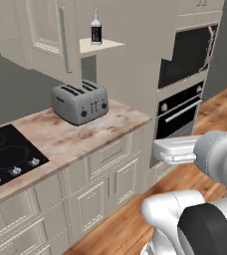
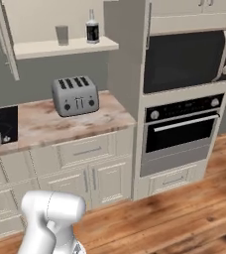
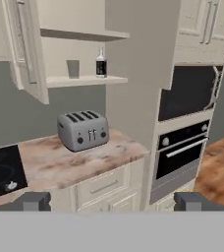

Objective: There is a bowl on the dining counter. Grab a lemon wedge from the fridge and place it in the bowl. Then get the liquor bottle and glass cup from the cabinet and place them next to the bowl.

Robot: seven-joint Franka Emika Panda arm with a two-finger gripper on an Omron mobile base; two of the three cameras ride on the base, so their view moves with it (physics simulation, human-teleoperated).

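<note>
1. The two-finger gripper (image 3: 111, 201) sits at the bottom of the hand view, its two dark tips far apart at the lower left and lower right — jaws spread wide, nothing between them.
2. The cream wall cupboard with a panelled door (image 3: 25, 49) fills the upper left of the hand view; its door is swung open, baring a cream shelf (image 3: 84, 80).
3. The small bottle with a dark label and narrow neck (image 3: 101, 64) stands upright on that shelf, just right of the plain grey see-through tumbler (image 3: 73, 69); the two are near each other but apart.
4. In the right base view the bottle (image 2: 91, 28) and tumbler (image 2: 62, 34) stand at the upper middle of the frame; in the left base view the bottle (image 1: 96, 29) is at the top centre.
5. A grey four-slot toaster (image 3: 83, 130) rests on the marbled beige worktop (image 3: 99, 160) below the shelf, centre left of the hand view.
6. A black cooktop (image 3: 1, 172) lies at the lower left — a dark built-in oven (image 3: 180, 150) stands right of centre.
</note>
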